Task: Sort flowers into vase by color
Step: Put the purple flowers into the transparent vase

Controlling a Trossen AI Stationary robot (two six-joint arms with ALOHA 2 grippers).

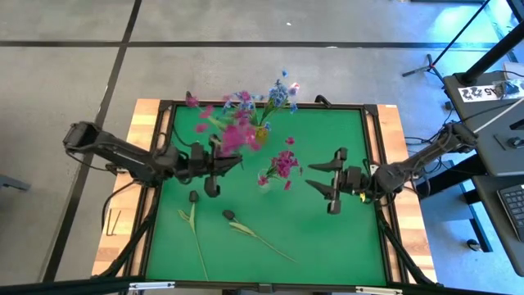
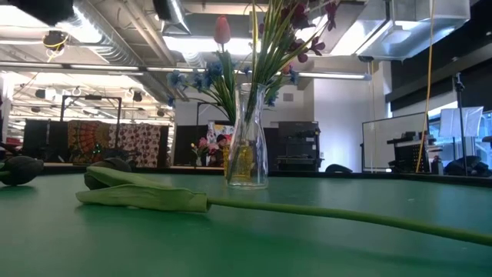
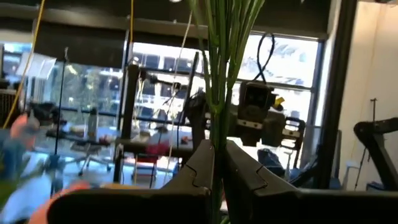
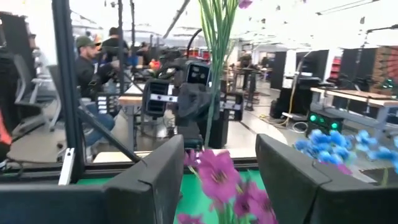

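My left gripper [image 1: 219, 166] is over the table's left half, shut on a bunch of magenta flowers [image 1: 237, 135]. A glass vase [image 2: 247, 146] stands mid-table with magenta flowers [image 1: 284, 164] in it. Behind it, blue flowers [image 1: 278, 94] and a pink tulip bud [image 2: 222, 31] rise near the far edge. Two dark-budded flowers [image 1: 194, 215] [image 1: 254, 236] lie flat on the green mat near the front. To the right of the vase my right gripper [image 1: 315, 177] is open, with nothing between its fingers and its fingertips pointing at the vase's magenta flowers [image 4: 219, 175]. My left gripper pinches the bunch's thin green stems [image 3: 216, 127] between its two fingers. The fingers come about level from the table's left and lie across the stems. The stems stand upright and rise above the fingers; their lower ends are hidden behind the fingers.
A black frame [image 1: 372, 164] edges the green mat, with wooden table boards [image 1: 139, 164] outside it. Between the two lying flowers and the right frame the mat [image 1: 344, 246] is bare. People sit in the room beyond the table [image 4: 93, 62].
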